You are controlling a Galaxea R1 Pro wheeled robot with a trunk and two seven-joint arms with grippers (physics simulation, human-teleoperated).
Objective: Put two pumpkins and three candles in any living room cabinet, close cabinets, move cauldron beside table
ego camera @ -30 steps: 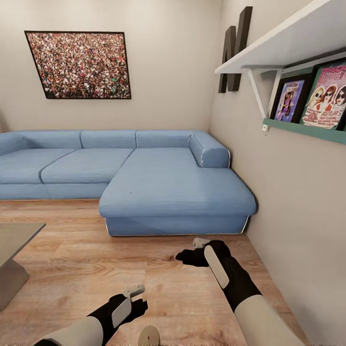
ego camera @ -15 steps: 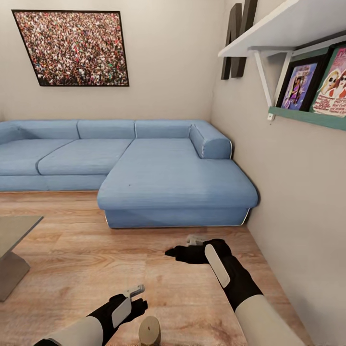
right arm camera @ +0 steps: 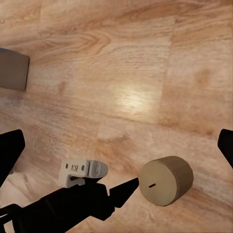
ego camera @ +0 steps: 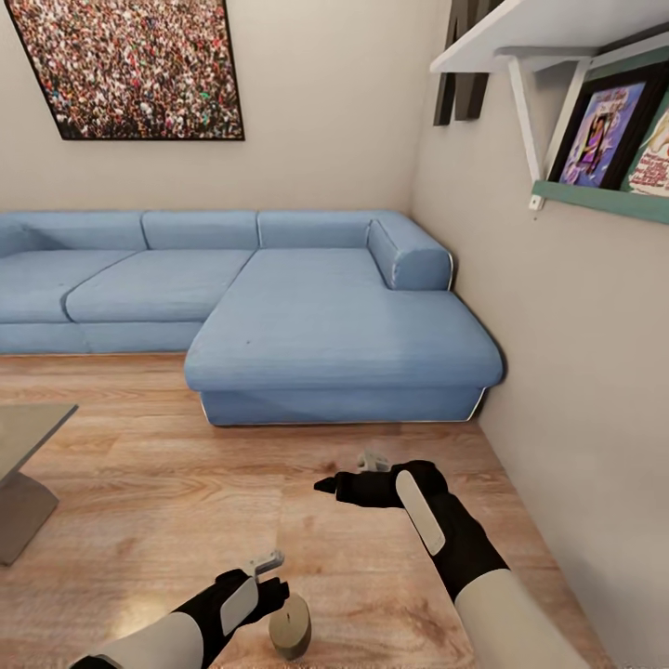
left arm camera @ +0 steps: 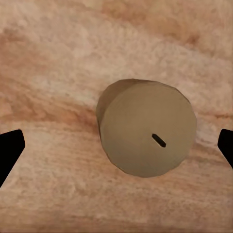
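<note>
ok, left gripper (ego camera: 268,578) hangs low over the floor (ego camera: 167,502), fingers spread wide, nothing between them. in the left wrist view both dark fingertips (left arm camera: 9,150) sit at the frame edges with the candle (left arm camera: 145,127) below and between them, not touching. candle stands upright on the floor, wick slot visible on its flat top. in the head view the candle (ego camera: 291,625) is just beside the left gripper, on the robot's side of it.

right gripper (ego camera: 348,476) is further out, held above bare floor, well apart from the candle. its fingers look parted in the right wrist view, tips at both frame edges. that view also catches the left gripper (right arm camera: 97,187) with the candle (right arm camera: 166,180) right next to its finger.

outward: table (ego camera: 23,437) corner at the left, near the left arm's side. blue sofa (ego camera: 307,325) ahead against the wall, crowd picture (ego camera: 130,65) above it. right wall carries a white shelf (ego camera: 539,28) and framed posters (ego camera: 604,130) on a teal ledge.
</note>
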